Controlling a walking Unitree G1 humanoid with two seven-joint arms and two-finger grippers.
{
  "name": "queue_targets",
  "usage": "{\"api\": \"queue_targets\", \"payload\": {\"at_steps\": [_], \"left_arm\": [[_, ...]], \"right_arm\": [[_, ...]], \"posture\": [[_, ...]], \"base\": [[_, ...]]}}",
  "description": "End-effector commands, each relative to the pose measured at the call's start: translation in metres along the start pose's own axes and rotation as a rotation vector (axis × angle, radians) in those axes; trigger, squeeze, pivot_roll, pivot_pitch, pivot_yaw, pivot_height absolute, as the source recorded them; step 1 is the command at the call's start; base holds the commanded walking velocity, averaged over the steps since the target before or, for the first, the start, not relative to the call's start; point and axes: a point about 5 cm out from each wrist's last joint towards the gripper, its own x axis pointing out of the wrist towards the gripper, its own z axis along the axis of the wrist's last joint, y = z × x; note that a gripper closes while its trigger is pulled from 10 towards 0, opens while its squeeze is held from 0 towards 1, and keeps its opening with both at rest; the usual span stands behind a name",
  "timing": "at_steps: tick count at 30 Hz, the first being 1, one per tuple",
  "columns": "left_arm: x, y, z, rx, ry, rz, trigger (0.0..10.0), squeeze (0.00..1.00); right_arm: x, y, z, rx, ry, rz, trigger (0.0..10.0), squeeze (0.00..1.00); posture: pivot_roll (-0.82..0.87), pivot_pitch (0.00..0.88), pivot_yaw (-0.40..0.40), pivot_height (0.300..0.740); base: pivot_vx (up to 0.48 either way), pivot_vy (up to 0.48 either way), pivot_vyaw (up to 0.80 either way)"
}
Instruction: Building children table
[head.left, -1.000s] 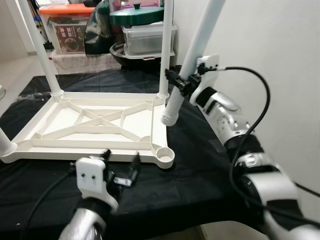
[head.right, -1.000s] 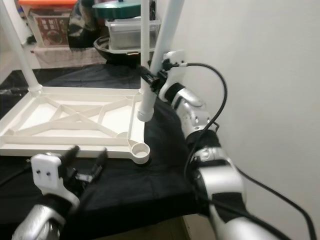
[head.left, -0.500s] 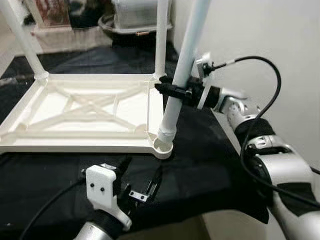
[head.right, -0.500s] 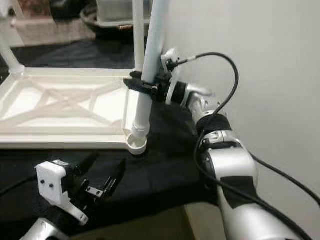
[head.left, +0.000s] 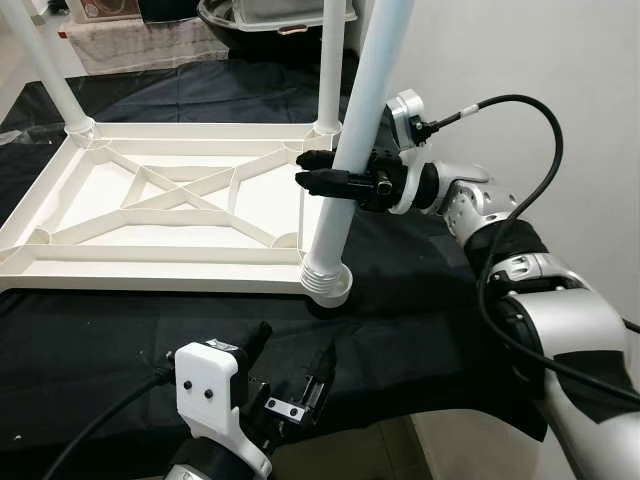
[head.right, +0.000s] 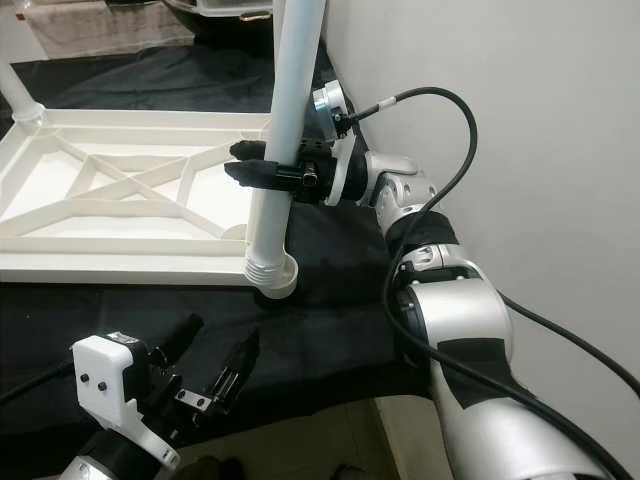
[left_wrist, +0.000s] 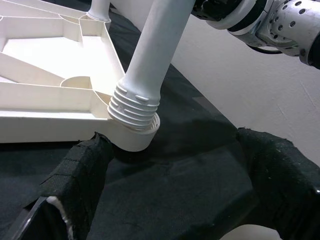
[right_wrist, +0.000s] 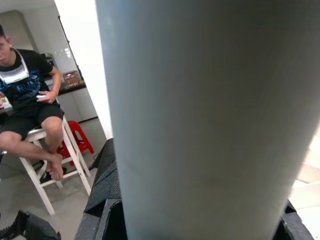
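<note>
Seating the last leg in its corner socket

Looking down from the head camera, the white tabletop (head.left: 160, 215) lies upside down on a black cloth (head.left: 420, 310). Two legs stand upright in the far sockets (head.left: 328, 70). The right gripper (head.left: 318, 178) is clamped around a white leg (head.left: 352, 150), whose ribbed foot sits tilted in the near corner socket (head.left: 328, 290). The left gripper (head.left: 290, 385) hovers low over the cloth, fingers spread, holding nothing.

From the left wrist, the ribbed end (left_wrist: 135, 105) rests in the socket's mouth, not fully home.

From the right wrist, the leg (right_wrist: 200, 125) looms close; a person (right_wrist: 25, 100) sits on a stool beyond.

My guess: mostly built; this leg needs pushing straight and home.
</note>
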Motion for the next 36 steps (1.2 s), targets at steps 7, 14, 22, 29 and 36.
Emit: {"api": "queue_targets", "payload": {"at_steps": [7,14,22,29,36], "left_arm": [[-0.004,-0.001,-0.001,0.013,0.027,0.016,10.0,0.00],[-0.005,0.000,-0.001,0.018,0.030,0.028,10.0,0.00],[-0.006,0.002,0.000,0.027,0.029,0.040,10.0,0.00],[-0.006,0.003,0.001,0.031,0.027,0.046,10.0,0.00],[-0.006,0.003,0.002,0.031,0.026,0.051,10.0,0.00]], "right_arm": [[0.007,0.001,-0.012,-0.014,0.083,0.029,10.0,0.00],[0.006,0.002,-0.013,-0.037,0.114,0.050,10.0,0.00],[0.021,0.010,-0.022,-0.091,0.241,0.176,10.0,0.00],[0.039,0.016,-0.027,-0.149,0.294,0.251,10.0,0.00],[0.066,0.024,-0.026,-0.182,0.277,0.337,10.0,0.00]], "posture": [[0.11,0.280,-0.008,0.740],[0.11,0.287,-0.007,0.740],[0.11,0.295,0.002,0.740],[0.12,0.298,0.002,0.740],[0.12,0.303,-0.001,0.740]], "base": [[0.000,0.000,0.00],[0.000,0.000,0.00],[0.000,0.000,0.00],[0.000,0.000,0.00],[0.000,0.000,0.00]]}}
